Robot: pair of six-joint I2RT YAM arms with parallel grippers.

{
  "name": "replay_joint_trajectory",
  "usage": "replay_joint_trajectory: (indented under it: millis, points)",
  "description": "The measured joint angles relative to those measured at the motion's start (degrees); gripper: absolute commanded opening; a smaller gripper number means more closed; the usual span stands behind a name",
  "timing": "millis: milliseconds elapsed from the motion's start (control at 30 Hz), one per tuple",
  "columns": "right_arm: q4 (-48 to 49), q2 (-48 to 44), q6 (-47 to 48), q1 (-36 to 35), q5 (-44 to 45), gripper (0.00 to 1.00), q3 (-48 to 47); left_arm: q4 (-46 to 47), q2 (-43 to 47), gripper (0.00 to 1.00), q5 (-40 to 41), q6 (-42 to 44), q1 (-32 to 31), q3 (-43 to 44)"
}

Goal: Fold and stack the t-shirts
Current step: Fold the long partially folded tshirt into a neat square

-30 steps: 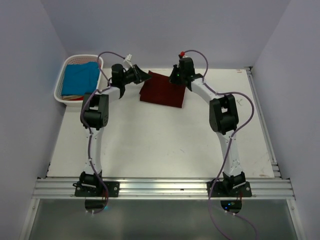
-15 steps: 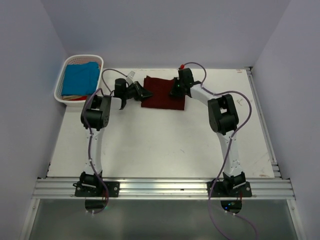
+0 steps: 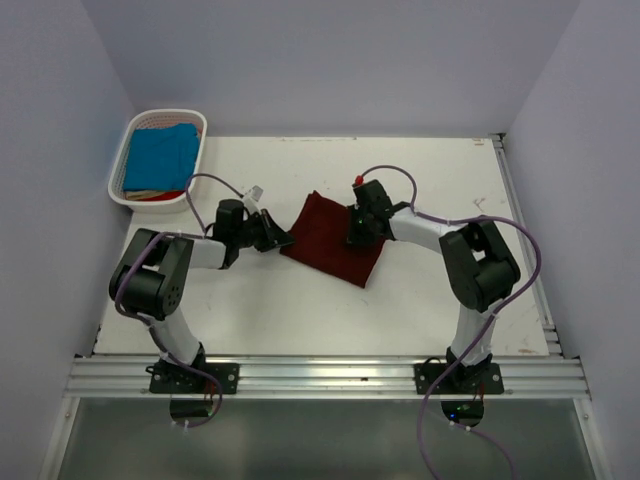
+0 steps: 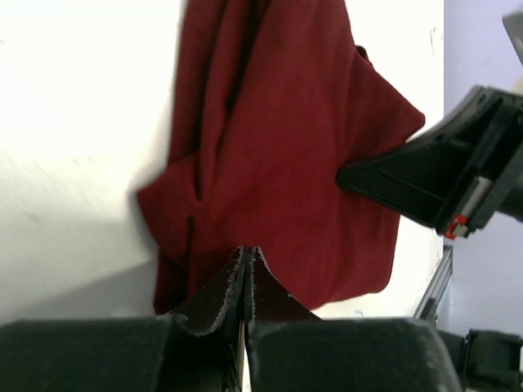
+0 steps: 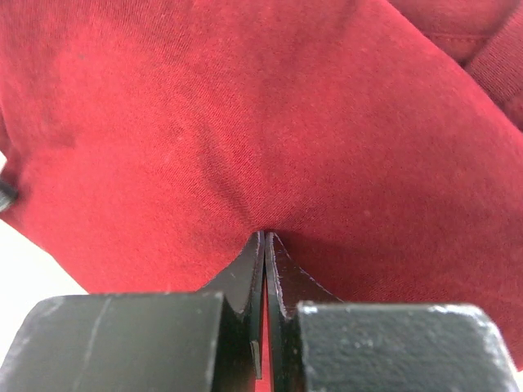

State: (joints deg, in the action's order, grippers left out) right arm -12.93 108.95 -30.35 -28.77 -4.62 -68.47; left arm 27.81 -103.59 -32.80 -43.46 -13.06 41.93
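Note:
The dark maroon t-shirt lies folded on the middle of the table, turned like a diamond. My left gripper is at its left corner. In the left wrist view its jaws are shut, with their tips in the near edge of the maroon cloth. My right gripper sits low on the shirt's right part. In the right wrist view it is shut, and the red cloth puckers into the tips. The turquoise-blue t-shirt lies in the basket.
The white slatted basket stands at the far left corner against the left wall. Walls close in the table on the left, back and right. A metal rail runs along the near edge by the arm bases.
Both grippers have come from the far side toward the middle of the table, bringing the maroon shirt along and laying it down turned. The left jaws have closed fully.

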Motion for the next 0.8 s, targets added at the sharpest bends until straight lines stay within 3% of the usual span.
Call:
replay_joint_trajectory:
  millis: [300,367,400,433,533,567,700,800]
  points:
    - [-2.9,-1.2,3.0,-0.3,1.1,0.0,-0.7,-6.3,9.0,0.0,2.1,4.4,-3.4,-3.0]
    - [-2.8,-1.5,3.4,-0.3,1.1,0.0,-1.3,-8.7,11.4,0.16,2.6,5.6,-3.7,-3.0]
    - [-2.6,-2.0,3.6,-0.3,1.1,0.05,-1.3,-10.2,13.1,0.27,3.2,6.3,-3.9,-2.9]
    - [-2.5,-2.8,3.7,-0.3,1.1,0.29,-1.2,-11.2,14.6,0.49,3.7,6.9,-4.0,-2.8]
    - [-2.0,-7.3,4.0,-0.3,1.6,0.53,-1.1,-15.1,19.9,0.78,6.1,8.8,-4.2,-1.4]
    - [-2.1,-9.3,3.8,-0.3,2.1,0.68,-1.2,-16.5,21.3,0.81,7.0,9.7,-4.3,-0.4]
    - [-4.9,-15.8,3.1,-0.5,5.8,0.99,-3.4,-21.5,22.3,0.83,9.9,13.0,-4.3,5.0]
    - [-5.9,-20.7,1.5,-0.8,8.9,0.99,-0.7,-23.3,20.2,0.83,10.9,15.3,-4.3,7.7]
